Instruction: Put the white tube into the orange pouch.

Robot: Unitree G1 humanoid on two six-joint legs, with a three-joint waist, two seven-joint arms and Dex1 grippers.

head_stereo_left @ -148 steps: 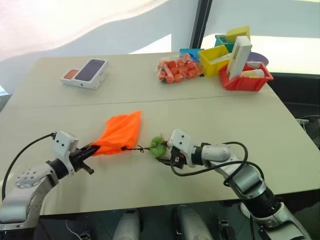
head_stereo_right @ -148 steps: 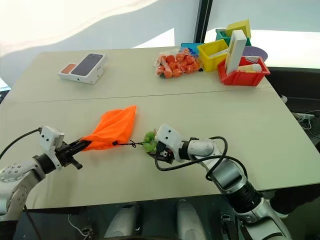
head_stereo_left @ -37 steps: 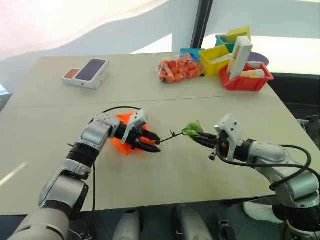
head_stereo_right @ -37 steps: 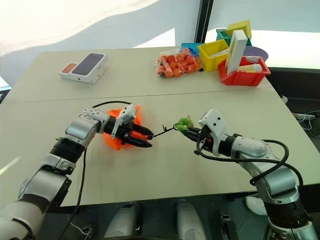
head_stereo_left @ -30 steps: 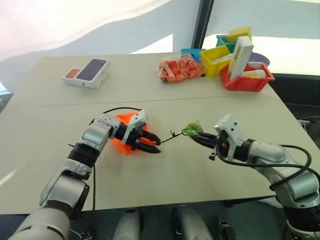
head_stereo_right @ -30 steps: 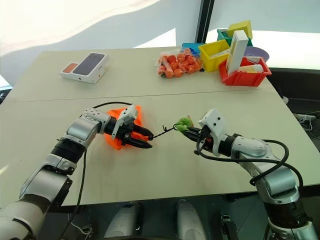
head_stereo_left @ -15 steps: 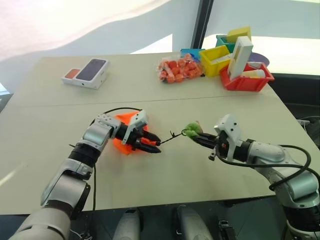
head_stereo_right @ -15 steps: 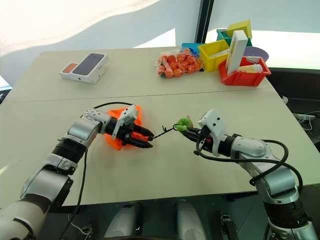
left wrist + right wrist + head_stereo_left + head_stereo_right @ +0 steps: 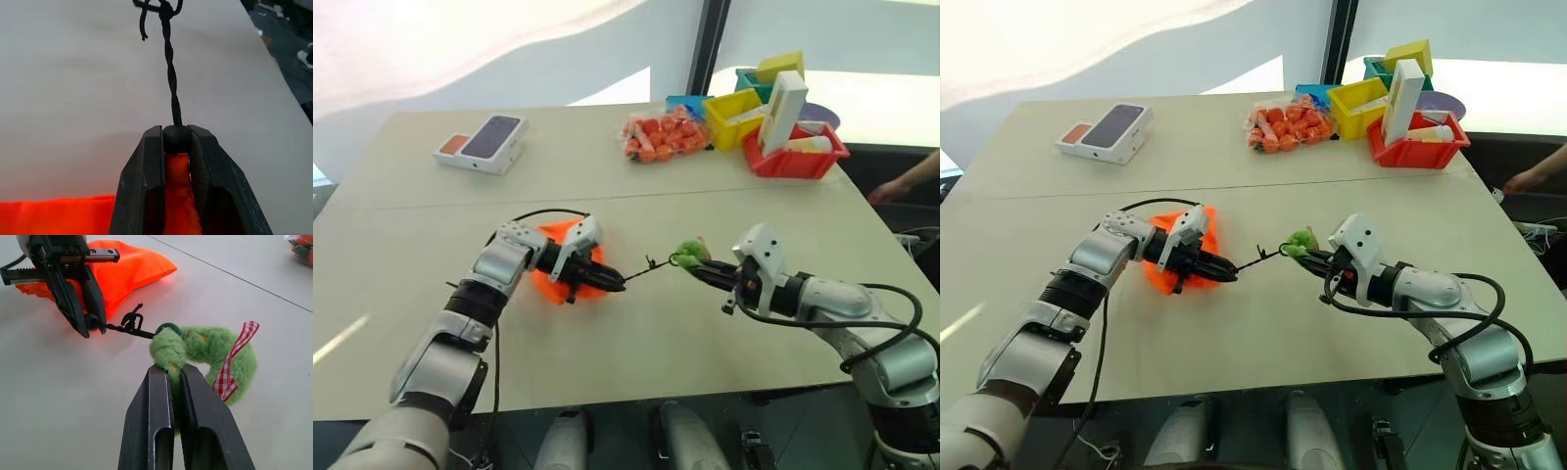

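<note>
The orange pouch (image 9: 548,285) lies bunched on the table's near middle. My left gripper (image 9: 176,134) is shut on the pouch's gathered neck, where the black cord (image 9: 171,83) comes out. The cord runs taut to the right, to a green fuzzy tuft (image 9: 210,350) with a red checked ribbon. My right gripper (image 9: 173,374) is shut on that tuft and holds it a little above the table. The two grippers face each other across the cord. The white tube is in the red bin.
A phone box (image 9: 481,143) lies at the far left. At the far right are a clear bag of orange-red pieces (image 9: 661,135), a yellow bin (image 9: 734,116) and a red bin (image 9: 793,157) with an upright white box (image 9: 781,110). A person's hand (image 9: 901,186) shows at the right edge.
My left gripper's fingers have closed on the pouch's neck. A person's hand has come in at the right edge. The right gripper has risen and closed.
</note>
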